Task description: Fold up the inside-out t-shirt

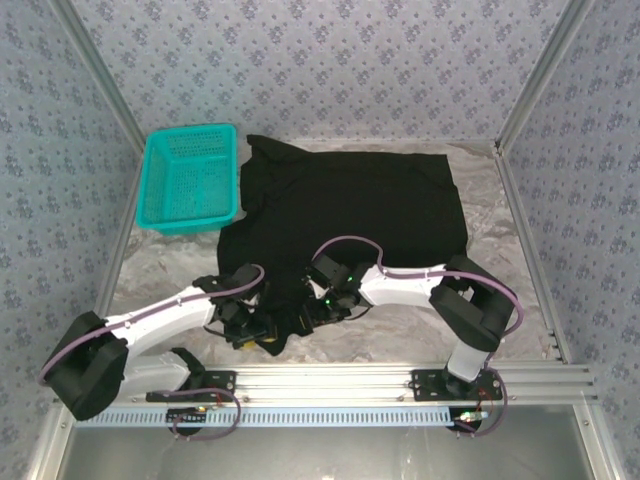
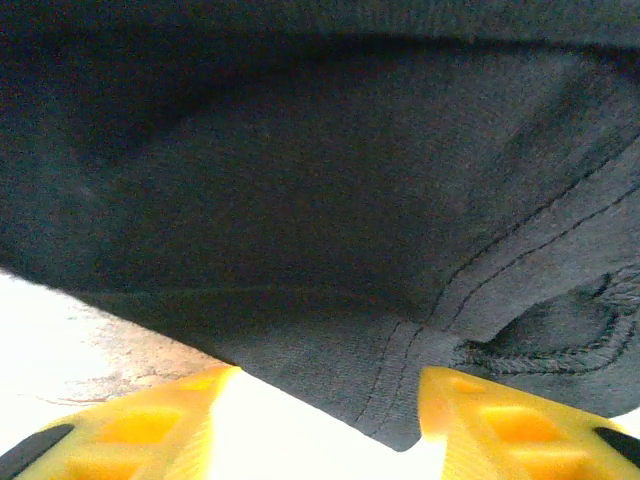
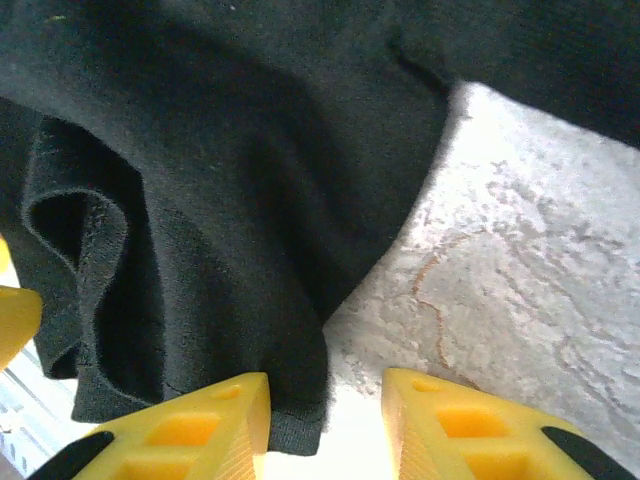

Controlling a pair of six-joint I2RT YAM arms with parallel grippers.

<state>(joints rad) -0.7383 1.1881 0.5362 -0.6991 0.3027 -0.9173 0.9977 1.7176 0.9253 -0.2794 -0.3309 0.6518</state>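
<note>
My left fingers [image 2: 328, 395], yellow plastic and close under the left wrist camera, stand apart with a bright gap between them. The black short-sleeved cloth t-shirt [image 2: 300, 200] hangs just ahead of them. Its stitched hem dips into that gap, and the lowest corner lies against the inner side of the finger on the right of that view. Nothing is pinched. Pale, crinkled tabletop [image 2: 60, 330] shows under the hem at the left.

Seen from above, a teal plastic mesh basket [image 1: 192, 132] sits at the far left of the tabletop [image 1: 170, 265]. Its right rim is close beside the shirt's sleeve; whether the two touch I cannot tell. The t-shirt [image 1: 350, 205] lies spread across the middle of the tabletop, plain black side up, with its near edge bunched. My left fingers [image 1: 250, 325] are at that near edge towards its left corner, and my right fingers [image 1: 325, 300] are at the same edge just to the right of them.

In the right wrist view my right fingers [image 3: 325, 385] also stand apart, with bare tabletop [image 3: 520, 260] in the gap and off to the right. The shirt [image 3: 220, 150] lies ahead and to the left, with a fold of its hem curling at the left side. Its lowest corner overlaps the tip of the finger on the left of that view, and the other finger is clear of the cloth.
</note>
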